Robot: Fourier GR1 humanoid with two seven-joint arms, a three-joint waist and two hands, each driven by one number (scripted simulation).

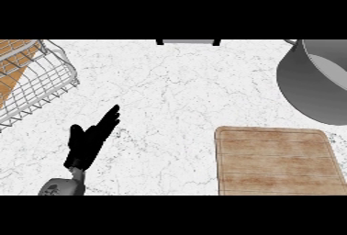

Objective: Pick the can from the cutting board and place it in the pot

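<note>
Head view: I see the left hand [88, 142] spread near left, cutting board [278, 160] near right, pot [308, 89] far right, seemingly upright.

Worktop [183, 92], as we find it: wire rack [37, 80] far left; pot [305, 87] far right; cutting board [278, 160] near right, just before the pot; left hand [88, 142] near left.

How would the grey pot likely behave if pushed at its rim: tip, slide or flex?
The pot looks wide for its height, so it would probably slide rather than tip. Its grey walls look like rigid metal, so flexing seems unlikely. The marbled counter looks smooth, which may ease sliding.
</note>
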